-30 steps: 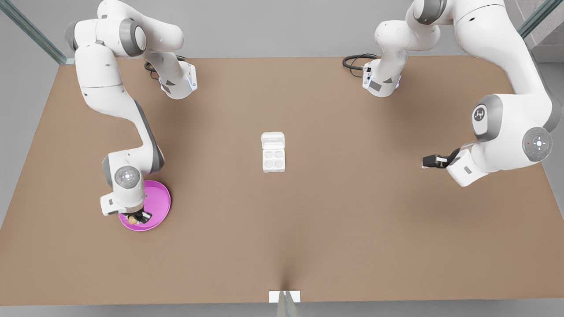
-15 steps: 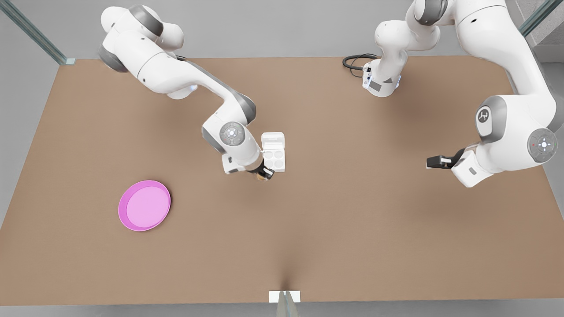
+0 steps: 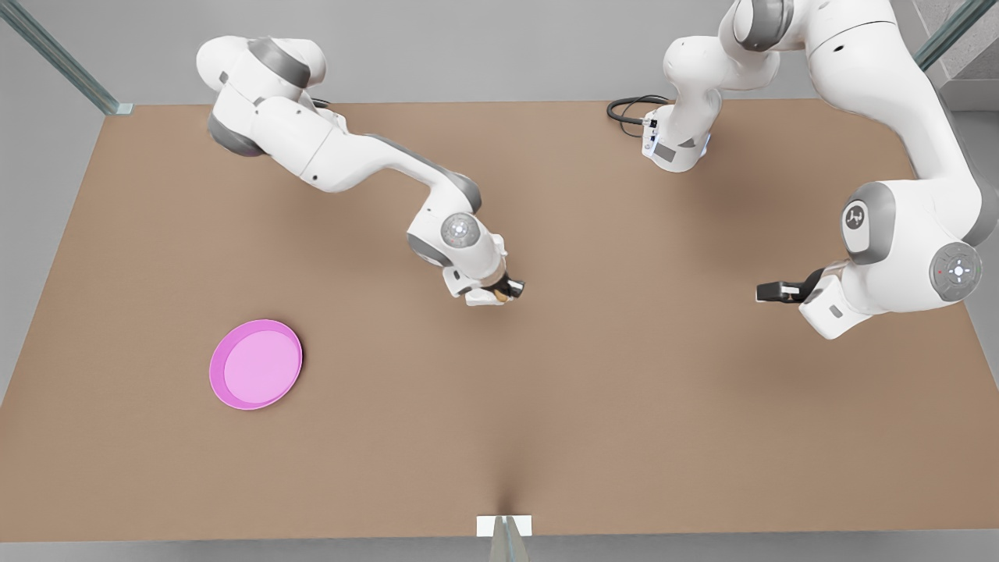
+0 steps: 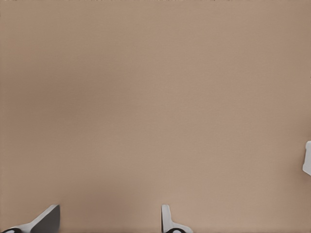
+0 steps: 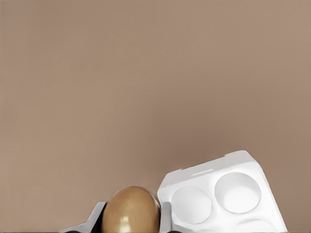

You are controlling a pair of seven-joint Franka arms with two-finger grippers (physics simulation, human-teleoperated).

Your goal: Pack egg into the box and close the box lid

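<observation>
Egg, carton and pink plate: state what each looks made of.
The egg, held in the right gripper, is a smooth tan-brown shell with a glossy highlight. The carton looks like matte white moulded foam or pulp, going by its soft rounded cups; which one is unclear. The pink plate looks like smooth plastic, evenly coloured.

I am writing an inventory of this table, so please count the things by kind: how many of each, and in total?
Small tan-brown oval egg: 1
White four-cup egg carton: 1
Round pink plate: 1
Two-finger tools: 2, right tool holding the egg, left tool waiting open
Total: 5
</observation>
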